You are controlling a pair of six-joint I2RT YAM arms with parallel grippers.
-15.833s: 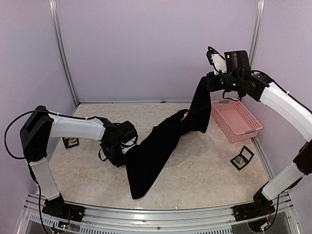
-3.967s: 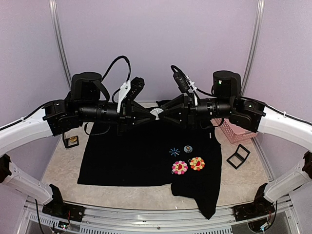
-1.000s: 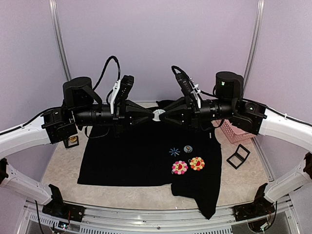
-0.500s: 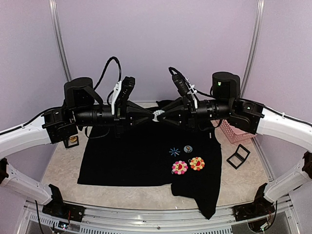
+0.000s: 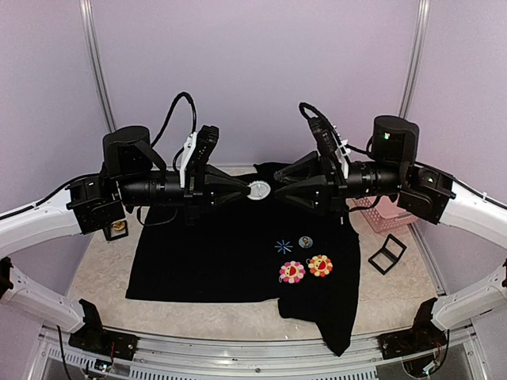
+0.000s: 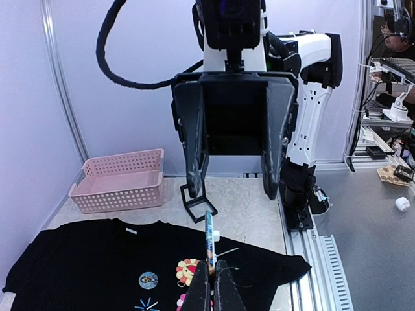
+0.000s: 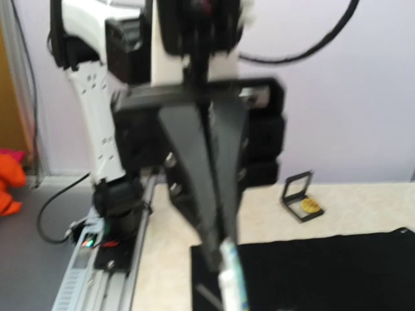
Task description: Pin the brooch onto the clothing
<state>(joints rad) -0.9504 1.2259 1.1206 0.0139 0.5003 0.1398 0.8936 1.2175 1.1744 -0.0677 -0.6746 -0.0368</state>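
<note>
The clothing, a black short-sleeved shirt [image 5: 214,253], lies flat on the table with a light-blue star mark [image 5: 283,246], a pink flower badge [image 5: 291,271] and an orange one [image 5: 320,265]. My left gripper [image 5: 247,190] is held high over the shirt's far edge, shut on a round brooch [image 5: 258,189]. In the left wrist view the brooch [image 6: 209,236] stands edge-on above my fingertips [image 6: 202,288]. My right gripper [image 5: 287,184] faces it a short way to the right, jaws partly open and empty, as the left wrist view [image 6: 233,188] also shows. The blurred right wrist view shows the brooch [image 7: 232,285].
A small round badge [image 5: 305,241] sits on the shirt beside the star. A pink basket [image 6: 117,181] stands at the far right, partly behind my right arm. A black open box [image 5: 388,253] lies right of the shirt, another [image 5: 117,229] with a gold piece at the left.
My right gripper has opened, let go of the brooch and drawn back to the right. The left gripper holds the brooch in the same place.
</note>
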